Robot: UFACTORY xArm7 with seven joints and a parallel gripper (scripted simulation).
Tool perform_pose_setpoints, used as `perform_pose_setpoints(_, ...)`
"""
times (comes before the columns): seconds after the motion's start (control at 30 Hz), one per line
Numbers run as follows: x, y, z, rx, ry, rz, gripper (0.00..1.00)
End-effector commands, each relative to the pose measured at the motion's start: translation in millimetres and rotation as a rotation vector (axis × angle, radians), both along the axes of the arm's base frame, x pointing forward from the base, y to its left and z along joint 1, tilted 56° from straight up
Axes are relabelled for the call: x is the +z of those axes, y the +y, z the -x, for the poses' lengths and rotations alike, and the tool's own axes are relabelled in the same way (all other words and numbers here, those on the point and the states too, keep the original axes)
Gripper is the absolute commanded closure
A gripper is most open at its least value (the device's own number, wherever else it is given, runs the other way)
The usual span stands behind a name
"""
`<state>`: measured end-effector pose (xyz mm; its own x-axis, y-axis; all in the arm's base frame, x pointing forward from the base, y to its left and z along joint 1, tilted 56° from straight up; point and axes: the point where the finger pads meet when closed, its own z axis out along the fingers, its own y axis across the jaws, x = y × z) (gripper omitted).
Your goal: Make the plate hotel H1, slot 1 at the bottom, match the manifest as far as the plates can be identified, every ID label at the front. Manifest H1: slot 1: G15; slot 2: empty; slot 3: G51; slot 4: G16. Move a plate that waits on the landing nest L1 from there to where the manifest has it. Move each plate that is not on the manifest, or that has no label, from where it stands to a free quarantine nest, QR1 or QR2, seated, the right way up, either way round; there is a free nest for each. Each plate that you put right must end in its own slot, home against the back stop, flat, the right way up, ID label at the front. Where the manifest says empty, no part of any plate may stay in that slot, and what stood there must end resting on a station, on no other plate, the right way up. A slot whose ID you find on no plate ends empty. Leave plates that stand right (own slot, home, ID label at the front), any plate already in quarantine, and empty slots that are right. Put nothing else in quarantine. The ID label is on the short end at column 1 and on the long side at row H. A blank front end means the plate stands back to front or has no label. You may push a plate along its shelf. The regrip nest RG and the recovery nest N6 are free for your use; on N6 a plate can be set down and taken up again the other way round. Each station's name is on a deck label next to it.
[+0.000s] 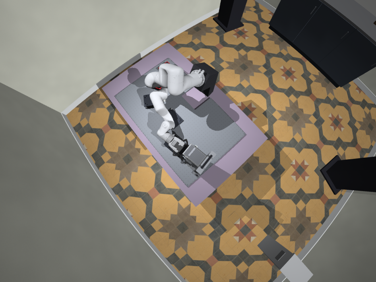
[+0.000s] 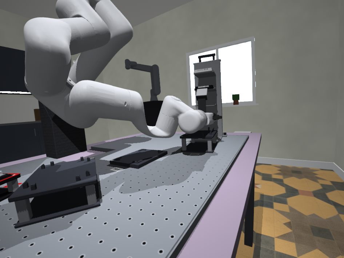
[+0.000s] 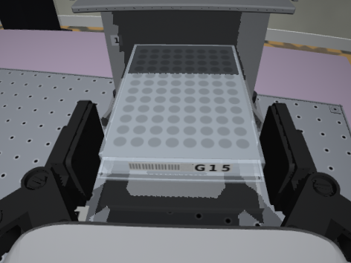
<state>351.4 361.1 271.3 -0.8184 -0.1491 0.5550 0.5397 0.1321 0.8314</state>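
In the wrist view a clear well plate labelled G15 (image 3: 181, 117) lies flat between my two black fingers, its label end toward me. My gripper (image 3: 181, 122) is shut on this plate by its long sides. The plate's far end reaches into the bottom opening of the plate hotel H1 (image 3: 181, 21). In the exterior view the hotel (image 2: 207, 97) stands tall at the far end of the table, with my gripper (image 2: 212, 117) at its lowest level above a raised nest (image 2: 198, 137). Higher slots there hold a plate with a label. The hotel also shows from above (image 1: 195, 156).
A flat black nest (image 2: 139, 158) lies mid-table. A raised black nest with pegs (image 2: 55, 183) stands near the front left. A red-edged nest (image 2: 8, 178) is at the far left edge. A dark block (image 2: 59, 133) stands behind my arm.
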Motion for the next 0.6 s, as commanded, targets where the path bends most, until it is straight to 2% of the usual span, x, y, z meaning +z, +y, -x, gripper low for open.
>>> perform_pose_setpoints(0.0,0.9,1.7,1.5,0.002,-0.002,-0.001,1.00)
perform_pose_setpoints(0.57,0.7,9.1,3.0,0.002,-0.002,-0.001,1.00)
